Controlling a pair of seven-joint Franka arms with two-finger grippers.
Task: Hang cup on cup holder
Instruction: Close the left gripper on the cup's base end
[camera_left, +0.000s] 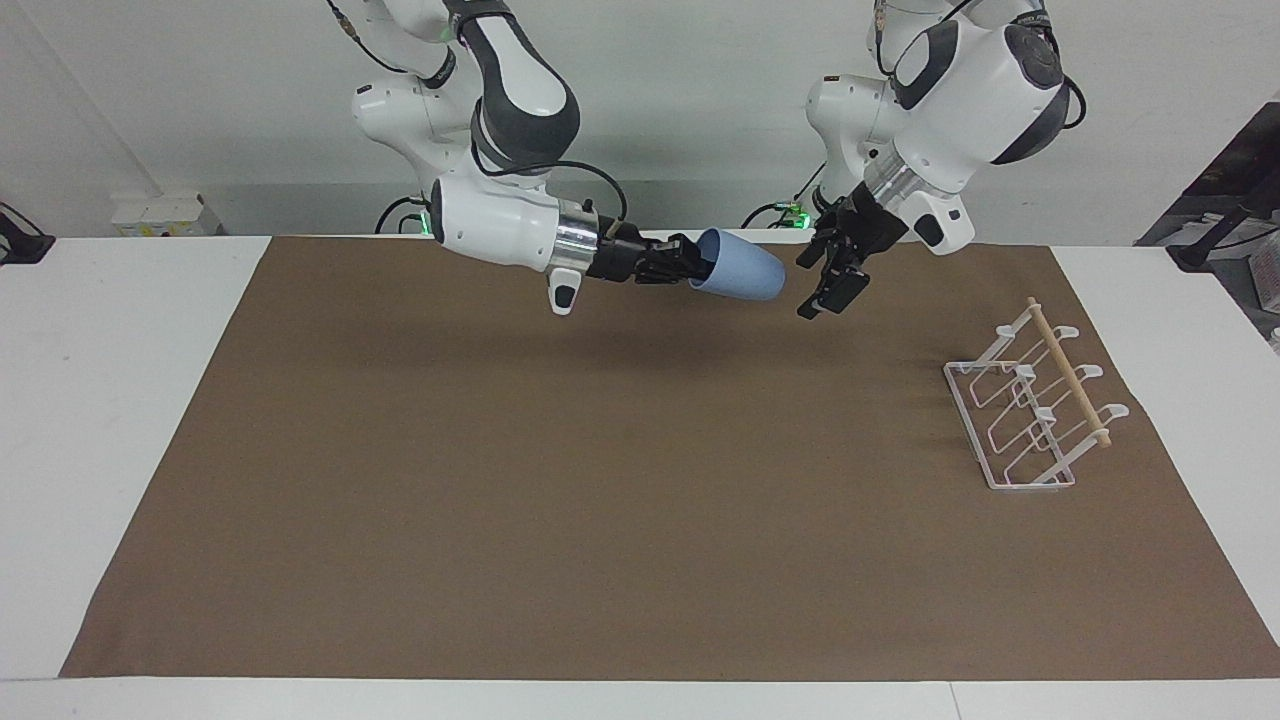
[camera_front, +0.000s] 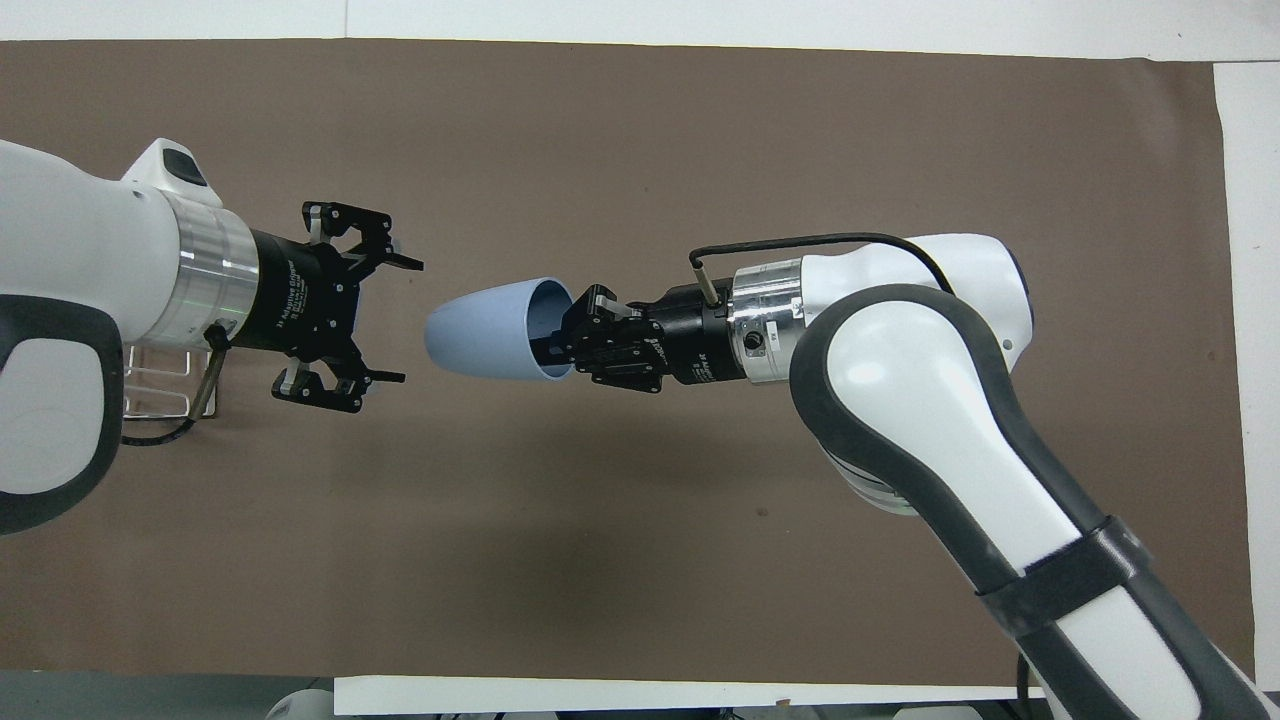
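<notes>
The white desk (camera_left: 110, 400) carries a brown mat (camera_left: 600, 500) that covers most of its top.

Above the mat, the right arm (camera_left: 500, 215) reaches in from its own end toward the middle of the desk, its forearm nearly level. The left arm (camera_left: 960, 90) comes in from its end and angles down toward the same spot.

The cup holder (camera_left: 1030, 410) stands on the mat at the left arm's end of the desk, a white wire rack with slanted looped prongs and a light wooden dowel (camera_left: 1068, 372) across its top. In the overhead view the left arm covers most of it, and only a corner of its wire base (camera_front: 160, 385) shows.

The light-blue cup (camera_left: 740, 269) is up in the air over the mat, well apart from the cup holder. It lies on its side, its narrow closed base pointing toward the left arm and its open mouth toward the right arm.

The right pincer (camera_left: 690, 262) pinches the cup by its rim, with one finger inside the mouth (camera_front: 556, 335).

The left pincer (camera_left: 822, 283) hangs in the air just beside the cup's base, not touching it. Its fingers (camera_front: 400, 264) are spread wide and face the cup.
</notes>
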